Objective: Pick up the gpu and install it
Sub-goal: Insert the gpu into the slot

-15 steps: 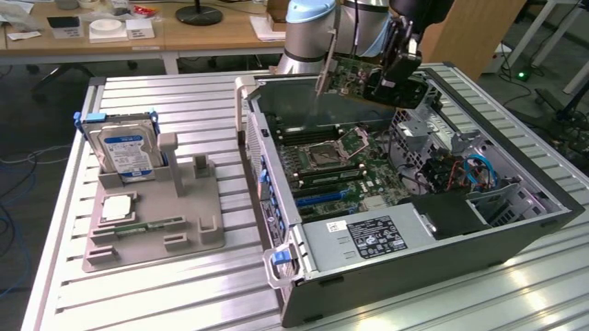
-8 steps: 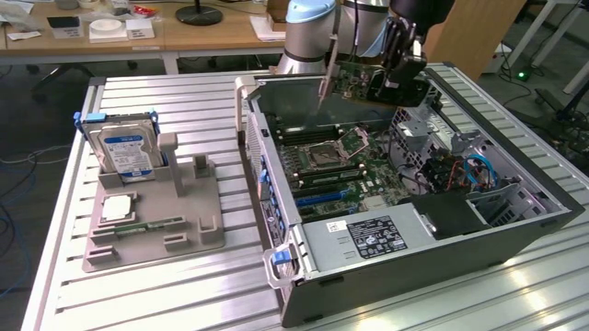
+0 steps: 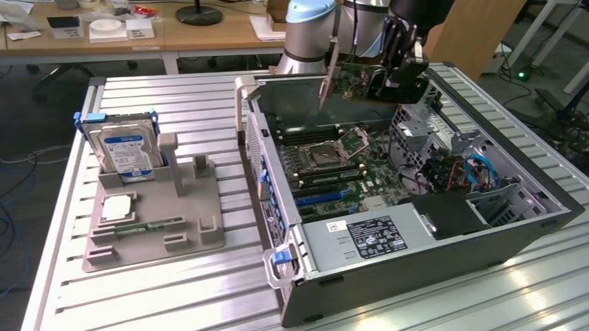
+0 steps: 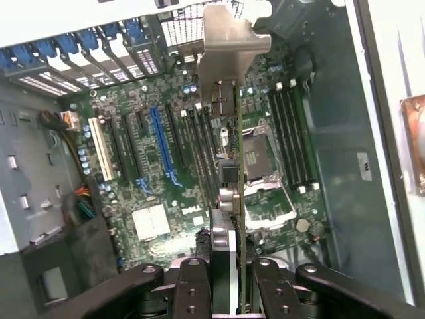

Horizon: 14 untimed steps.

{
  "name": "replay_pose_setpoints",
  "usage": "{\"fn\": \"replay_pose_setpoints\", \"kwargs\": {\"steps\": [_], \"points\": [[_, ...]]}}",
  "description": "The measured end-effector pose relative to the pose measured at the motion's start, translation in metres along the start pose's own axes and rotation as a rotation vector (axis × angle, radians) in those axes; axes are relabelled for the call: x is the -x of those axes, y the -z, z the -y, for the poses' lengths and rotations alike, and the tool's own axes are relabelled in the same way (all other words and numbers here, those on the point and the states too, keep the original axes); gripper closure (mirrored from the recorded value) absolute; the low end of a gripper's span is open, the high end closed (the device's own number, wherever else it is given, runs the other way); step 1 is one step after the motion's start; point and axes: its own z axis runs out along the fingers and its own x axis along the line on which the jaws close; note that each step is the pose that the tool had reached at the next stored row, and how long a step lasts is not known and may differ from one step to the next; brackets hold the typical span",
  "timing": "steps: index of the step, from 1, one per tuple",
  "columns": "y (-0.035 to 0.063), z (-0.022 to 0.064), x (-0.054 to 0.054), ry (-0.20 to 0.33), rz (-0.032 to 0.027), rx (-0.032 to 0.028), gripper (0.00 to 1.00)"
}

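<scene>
The gpu [image 3: 354,77] hangs in the air over the open computer case [image 3: 515,227], at about 1 o'clock from the middle of the exterior view. The gripper [image 3: 394,77] is closed on it: one finger [image 4: 192,286] presses on each face of the card. The silver end bracket [image 3: 327,86] is at the end far from the gripper. The gpu does not touch the motherboard [image 3: 341,172] below it. In the wrist view the gpu [image 4: 229,179] shows its thin edge, between the long blue slot [image 4: 163,143] and the processor socket [image 4: 257,156]. At 9 o'clock from the case, well apart, a grey holder [image 3: 184,227] lies on the slatted table [image 3: 184,303]. A hard drive [image 3: 127,153] stands upright in its 11 o'clock corner, and a narrow memory stick [image 3: 147,226] lies flat in it.
</scene>
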Motion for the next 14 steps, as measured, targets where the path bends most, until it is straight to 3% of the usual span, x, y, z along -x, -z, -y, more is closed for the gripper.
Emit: {"fn": "replay_pose_setpoints", "kwargs": {"steps": [2, 7, 8, 10, 14], "points": [[-0.0004, 0.0, 0.0001, 0.018, 0.0045, -0.0025, 0.72], [-0.0013, 0.0001, -0.0001, 0.068, 0.013, -0.03, 0.72], [-0.0014, 0.0001, -0.0001, 0.076, 0.0148, -0.0324, 0.72], [-0.0015, 0.0001, -0.0001, 0.091, 0.018, -0.0313, 0.72], [-0.0018, 0.0001, -0.0001, 0.146, 0.0183, -0.0272, 0.72]]}}
